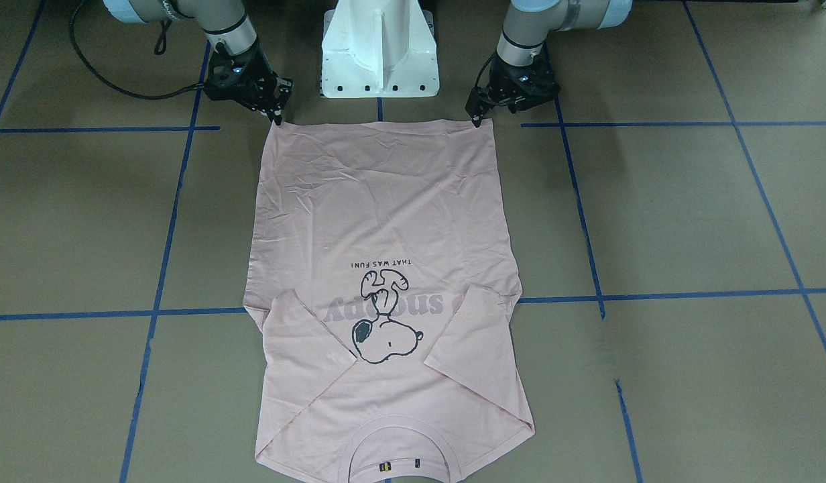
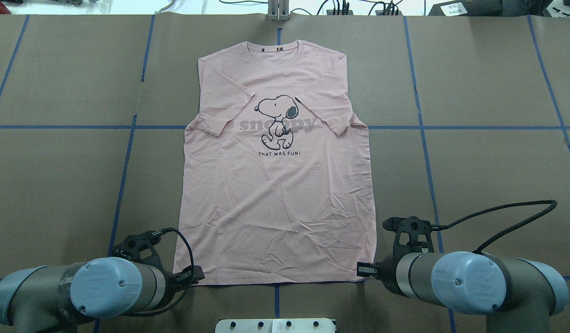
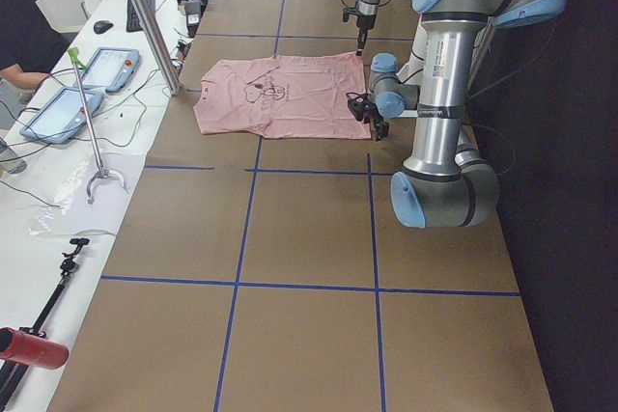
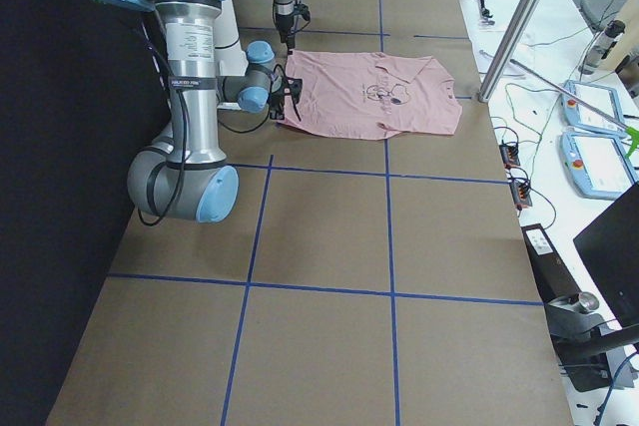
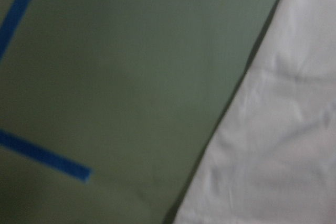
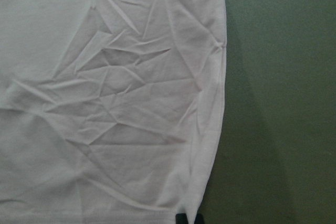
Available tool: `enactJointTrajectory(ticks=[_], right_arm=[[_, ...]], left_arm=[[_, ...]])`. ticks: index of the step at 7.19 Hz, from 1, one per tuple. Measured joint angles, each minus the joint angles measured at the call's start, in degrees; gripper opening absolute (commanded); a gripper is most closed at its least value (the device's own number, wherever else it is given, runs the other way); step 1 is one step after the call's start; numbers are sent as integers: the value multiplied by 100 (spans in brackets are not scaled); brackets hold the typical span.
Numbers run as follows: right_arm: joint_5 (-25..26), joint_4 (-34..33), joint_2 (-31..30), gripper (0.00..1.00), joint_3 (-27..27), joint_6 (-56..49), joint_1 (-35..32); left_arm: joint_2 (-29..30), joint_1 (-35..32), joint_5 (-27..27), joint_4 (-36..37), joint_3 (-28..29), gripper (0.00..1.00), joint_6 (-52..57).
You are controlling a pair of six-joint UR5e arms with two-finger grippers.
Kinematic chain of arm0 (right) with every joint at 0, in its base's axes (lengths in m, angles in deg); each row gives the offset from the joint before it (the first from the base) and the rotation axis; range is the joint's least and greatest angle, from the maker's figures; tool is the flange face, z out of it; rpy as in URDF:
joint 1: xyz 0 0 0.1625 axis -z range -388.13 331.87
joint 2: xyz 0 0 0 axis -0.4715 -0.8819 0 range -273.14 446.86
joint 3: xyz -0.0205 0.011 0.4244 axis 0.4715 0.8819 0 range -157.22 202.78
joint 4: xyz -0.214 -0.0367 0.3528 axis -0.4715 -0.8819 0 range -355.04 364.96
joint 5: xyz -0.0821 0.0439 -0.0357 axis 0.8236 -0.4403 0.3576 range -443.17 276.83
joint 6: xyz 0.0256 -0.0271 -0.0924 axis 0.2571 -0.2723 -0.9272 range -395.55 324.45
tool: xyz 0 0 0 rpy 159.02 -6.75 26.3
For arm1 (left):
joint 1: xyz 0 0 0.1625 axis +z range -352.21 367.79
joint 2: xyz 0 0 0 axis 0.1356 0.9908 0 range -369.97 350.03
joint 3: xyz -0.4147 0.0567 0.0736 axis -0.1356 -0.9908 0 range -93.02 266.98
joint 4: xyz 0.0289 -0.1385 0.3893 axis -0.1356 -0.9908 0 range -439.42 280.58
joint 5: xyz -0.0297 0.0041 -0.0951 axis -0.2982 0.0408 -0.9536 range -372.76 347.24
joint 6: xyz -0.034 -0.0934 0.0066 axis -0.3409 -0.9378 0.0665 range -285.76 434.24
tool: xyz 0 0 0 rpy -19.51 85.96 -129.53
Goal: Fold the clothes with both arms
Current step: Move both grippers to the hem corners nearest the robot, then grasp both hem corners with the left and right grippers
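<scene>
Views of a pink T-shirt [image 2: 275, 194] lying flat, print up, on the table [image 2: 488, 162], with the collar away from the robot and the hem toward it; both sleeves are folded in over the chest. The overhead view shows the whole garment and much of each gripper beside its arm. The front-facing view shows the jaws clearly: the left gripper [image 1: 477, 119] is at one hem corner, wide open, and the right gripper [image 1: 277, 117] at the other, with its fingers drawn close together to a narrow point that meets the cloth, clenched on the corner. The hem itself lies flat on the table. This view also shows the pedestal [image 1: 379, 54] between the arms. The right wrist view shows creased fabric and the side hem, with dark fingertips [image 6: 181, 219] just at the corner at the bottom edge. The left wrist view is blurred, showing only the shirt's edge, bare table and blue tape [image 5: 42, 156], with no fingers. Only the exterior left view shows a person [image 3: 24, 26] at a side bench.
</scene>
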Motion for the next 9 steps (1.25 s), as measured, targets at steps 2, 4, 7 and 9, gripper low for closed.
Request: enactJointTrajectory(ticks=[2, 4, 7, 9], right_arm=[[-9, 0, 3, 0, -16, -2, -3], [-17, 0, 3, 0, -29, -8, 2], [-18, 0, 3, 0, -35, -7, 2], [-18, 0, 3, 0, -40, -8, -5]], left_arm=[[123, -58, 100, 134, 11, 97, -48], [127, -230, 145, 152, 138, 97, -13], [129, -236, 152, 157, 228, 92, -3], [129, -210, 143, 158, 226, 89, -3]])
